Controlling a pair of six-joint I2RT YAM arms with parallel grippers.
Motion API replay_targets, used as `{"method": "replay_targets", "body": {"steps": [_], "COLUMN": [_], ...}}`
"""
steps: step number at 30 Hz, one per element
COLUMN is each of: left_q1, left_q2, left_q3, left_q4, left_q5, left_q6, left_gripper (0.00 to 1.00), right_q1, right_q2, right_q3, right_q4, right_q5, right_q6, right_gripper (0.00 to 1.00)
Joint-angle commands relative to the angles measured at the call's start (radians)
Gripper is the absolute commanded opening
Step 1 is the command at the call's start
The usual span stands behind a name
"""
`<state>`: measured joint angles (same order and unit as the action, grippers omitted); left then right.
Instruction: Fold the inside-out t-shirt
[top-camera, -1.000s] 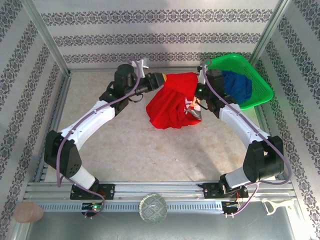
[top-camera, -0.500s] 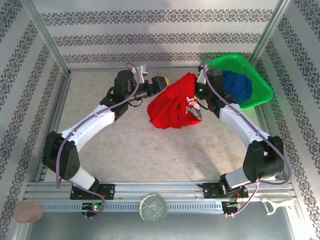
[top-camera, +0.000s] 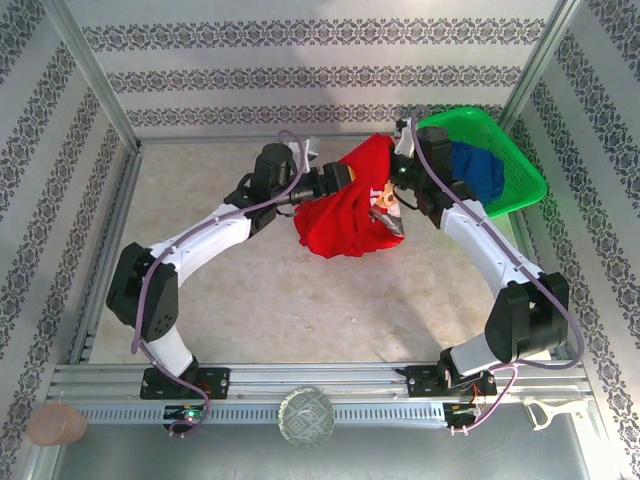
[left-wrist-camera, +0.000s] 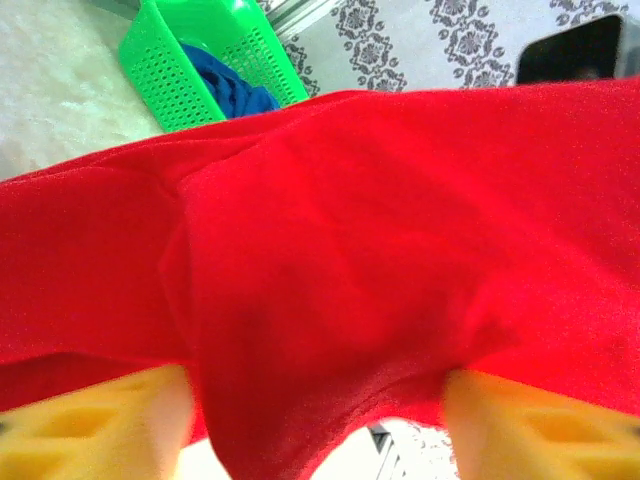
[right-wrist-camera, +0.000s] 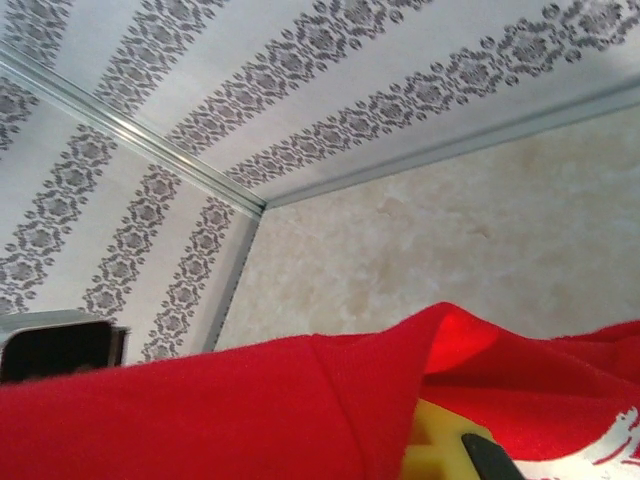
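The bright red, wrinkly cloth t-shirt (top-camera: 345, 215) hangs as a loose bundle toward twelve o'clock on the pale speckled tabletop (top-camera: 250, 300), held up between the two arms. No flat panel, laid-out sleeve or crease is visible. The right jaws are together, clamped on the shirt's three o'clock side, where a patch of white shows in the cloth. In the right wrist view, red fabric drapes over a yellow finger (right-wrist-camera: 440, 445). The left jaws stand apart at the shirt's ten o'clock edge, their yellow fingers (left-wrist-camera: 90, 420) on either side of a hanging fold without pinching it. A green plastic mesh basket (top-camera: 525, 175) at two o'clock holds a dark blue garment (top-camera: 475, 170). By my judgement the folding has hardly begun: the shirt must first be spread flat on the tabletop, and every fold is yet to be made.
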<state>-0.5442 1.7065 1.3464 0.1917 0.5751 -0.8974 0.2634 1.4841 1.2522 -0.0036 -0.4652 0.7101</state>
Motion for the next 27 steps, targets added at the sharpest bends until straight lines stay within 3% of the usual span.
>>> {"method": "replay_targets", "body": {"steps": [1,4,5,7,8,9,10,12,19,27], "left_q1": [-0.003,0.004,0.01,0.023,0.031,0.039,0.045,0.053,0.059,0.064], "left_q2": [0.022,0.037,0.039,0.036,0.033,0.032,0.031,0.035,0.056,0.064], "left_q3": [0.096,0.138,0.148,0.161,0.165,0.166,0.168,0.174,0.162,0.156], "left_q4": [0.049,0.075,0.094,0.122,0.138,0.154,0.169,0.18,0.205,0.224], "left_q5": [0.028,0.036,0.037,0.039,0.039,0.042,0.043,0.046,0.045,0.048], "left_q6": [0.008,-0.022,-0.042,-0.081,-0.104,-0.13,-0.152,-0.185,-0.238,-0.267], "left_gripper": [0.39,0.05,0.0,0.0,0.0,0.0,0.0,0.0,0.0,0.0], "right_q1": [-0.008,-0.01,-0.014,-0.022,-0.03,-0.041,-0.05,-0.061,-0.086,-0.08], "right_q2": [0.001,-0.004,-0.004,0.004,0.013,0.023,0.03,0.026,-0.091,-0.359], "right_q3": [0.031,0.006,-0.005,-0.022,-0.03,-0.036,-0.042,-0.066,-0.128,-0.111], "right_q4": [0.011,0.002,-0.012,-0.067,-0.109,-0.149,-0.184,-0.225,-0.345,-0.533], "right_q5": [-0.024,-0.01,-0.001,0.03,0.051,0.061,0.071,0.086,0.087,0.23], "right_q6": [0.015,0.017,0.016,0.006,0.004,-0.002,-0.007,-0.011,-0.022,-0.033], "right_gripper": [0.0,0.0,0.0,0.0,0.16,0.41,0.54,0.66,0.7,0.69]}}
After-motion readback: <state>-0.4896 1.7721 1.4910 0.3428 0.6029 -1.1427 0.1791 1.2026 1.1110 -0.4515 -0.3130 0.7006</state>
